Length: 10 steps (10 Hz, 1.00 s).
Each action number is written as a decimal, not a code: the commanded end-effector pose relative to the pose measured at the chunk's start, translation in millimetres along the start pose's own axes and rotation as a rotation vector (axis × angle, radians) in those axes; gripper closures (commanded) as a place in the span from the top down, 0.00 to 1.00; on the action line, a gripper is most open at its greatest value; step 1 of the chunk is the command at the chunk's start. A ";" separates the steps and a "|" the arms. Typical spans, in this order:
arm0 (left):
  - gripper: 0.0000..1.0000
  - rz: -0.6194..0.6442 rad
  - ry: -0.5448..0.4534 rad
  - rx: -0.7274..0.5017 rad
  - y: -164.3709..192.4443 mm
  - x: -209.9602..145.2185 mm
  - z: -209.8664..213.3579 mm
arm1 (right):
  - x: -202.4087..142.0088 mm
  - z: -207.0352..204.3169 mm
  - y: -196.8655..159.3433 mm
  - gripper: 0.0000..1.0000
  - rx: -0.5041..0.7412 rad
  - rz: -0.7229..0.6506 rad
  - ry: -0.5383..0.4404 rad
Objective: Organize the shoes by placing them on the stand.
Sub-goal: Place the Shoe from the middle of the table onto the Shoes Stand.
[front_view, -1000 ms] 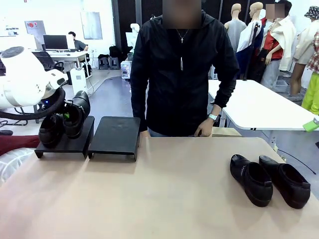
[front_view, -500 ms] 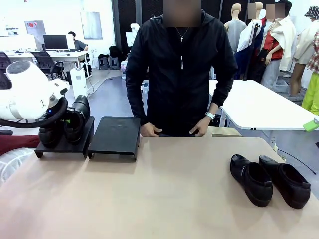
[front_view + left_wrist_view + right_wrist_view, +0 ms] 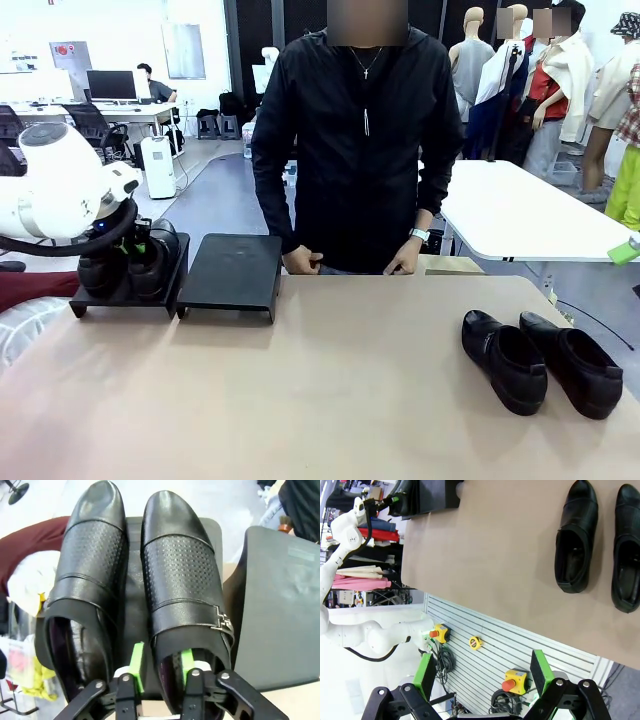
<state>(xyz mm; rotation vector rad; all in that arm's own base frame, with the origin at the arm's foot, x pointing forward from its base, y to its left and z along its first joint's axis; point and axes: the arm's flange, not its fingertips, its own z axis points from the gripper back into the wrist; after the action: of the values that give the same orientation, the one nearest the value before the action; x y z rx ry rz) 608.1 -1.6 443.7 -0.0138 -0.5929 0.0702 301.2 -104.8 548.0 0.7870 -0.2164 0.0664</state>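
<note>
1. The left gripper (image 3: 162,662) straddles the inner collar of the right-hand perforated loafer (image 3: 180,565). One green pad (image 3: 137,665) is outside and the other is in the shoe's mouth. The jaws stand slightly apart and seem not to pinch the leather.
2. That loafer and its mate (image 3: 92,570) lie side by side on the stand's left panel (image 3: 120,298), at the table's (image 3: 330,400) 10 o'clock.
3. The stand's right panel (image 3: 235,275) is bare. The second pair (image 3: 503,360) (image 3: 583,365) waits on the table at 4 o'clock.
4. The right gripper (image 3: 482,675) hangs wide apart and empty, high and off to the side of that pair.
5. Risk: on lifting, the inside pad could snag the collar and drag the shoe down the slanted panel.
6. Risk: a sideways nudge could knock the mate off the panel's edge.
7. Risk: the person's hands (image 3: 300,262) rest at 12 o'clock, close beside the bare panel.
</note>
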 end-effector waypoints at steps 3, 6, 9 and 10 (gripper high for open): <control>1.00 0.011 -0.060 0.010 -9.3 0.0 40.6 | 2.1 1.4 1.6 1.00 0.033 0.022 -0.005; 1.00 -0.033 -0.068 -0.048 -14.1 -18.5 120.8 | 2.1 1.4 1.6 1.00 0.033 0.022 -0.005; 1.00 -0.086 0.285 -0.309 -19.1 -82.0 206.6 | 2.1 1.4 1.6 1.00 0.033 0.022 -0.005; 1.00 -0.197 0.378 -0.489 -22.1 -107.5 224.6 | 2.1 1.4 1.6 1.00 0.033 0.022 -0.005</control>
<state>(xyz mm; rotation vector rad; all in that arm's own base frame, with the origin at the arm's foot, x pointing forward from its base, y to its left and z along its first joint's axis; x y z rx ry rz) 415.4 -57.9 567.9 -0.3517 -0.3809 -0.1613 301.4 -104.7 547.8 0.7872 -0.2152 0.0666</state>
